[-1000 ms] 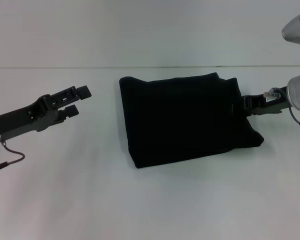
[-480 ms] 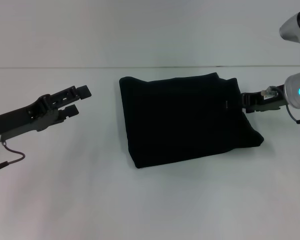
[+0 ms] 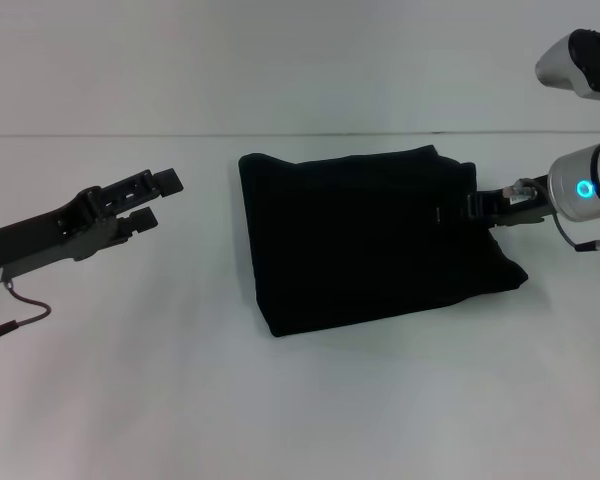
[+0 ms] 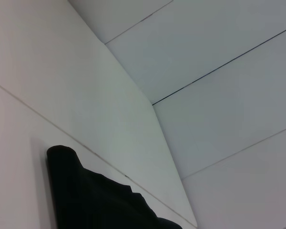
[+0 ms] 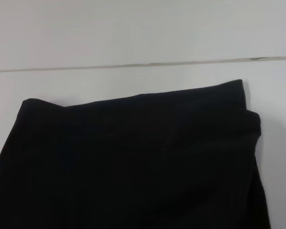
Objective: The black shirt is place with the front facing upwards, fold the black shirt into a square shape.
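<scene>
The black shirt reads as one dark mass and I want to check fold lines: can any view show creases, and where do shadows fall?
Head view: the black shirt is nearly featureless, with only a faint soft shadow on the table. Right wrist view: a layered edge shows at one corner. Left wrist view: only a dark silhouette.

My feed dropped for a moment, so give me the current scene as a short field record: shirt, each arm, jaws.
shirt: black shirt lies on the white table, folded into a compact, roughly rectangular bundle; no print visible
shirt edges: its right-side corner sticks out, so not yet a neat square
left gripper: hovers over bare table left of the shirt, apart from it, jaws open
right gripper: at the shirt's right edge; jaws hidden against the cloth
</scene>
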You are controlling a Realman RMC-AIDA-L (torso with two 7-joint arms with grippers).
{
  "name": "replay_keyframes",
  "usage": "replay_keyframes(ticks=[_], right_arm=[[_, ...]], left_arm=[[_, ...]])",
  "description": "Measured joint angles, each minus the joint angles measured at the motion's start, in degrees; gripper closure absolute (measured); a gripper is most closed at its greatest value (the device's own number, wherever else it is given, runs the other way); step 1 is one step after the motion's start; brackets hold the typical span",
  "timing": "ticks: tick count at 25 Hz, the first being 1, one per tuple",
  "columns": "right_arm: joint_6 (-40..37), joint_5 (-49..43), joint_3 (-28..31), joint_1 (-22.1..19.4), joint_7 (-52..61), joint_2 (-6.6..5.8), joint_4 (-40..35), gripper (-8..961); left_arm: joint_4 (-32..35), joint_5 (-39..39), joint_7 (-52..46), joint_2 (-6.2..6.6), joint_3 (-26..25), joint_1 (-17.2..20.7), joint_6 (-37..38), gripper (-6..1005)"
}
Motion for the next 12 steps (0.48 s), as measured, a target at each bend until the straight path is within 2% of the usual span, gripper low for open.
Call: replay_keyframes(ticks=[12], right_arm=[[-0.51, -0.01, -0.10, 0.52, 0.00, 0.06, -0.10, 268]], left_arm=[[-0.04, 0.00, 0.00, 0.00, 0.01, -0.35, -0.07, 51]])
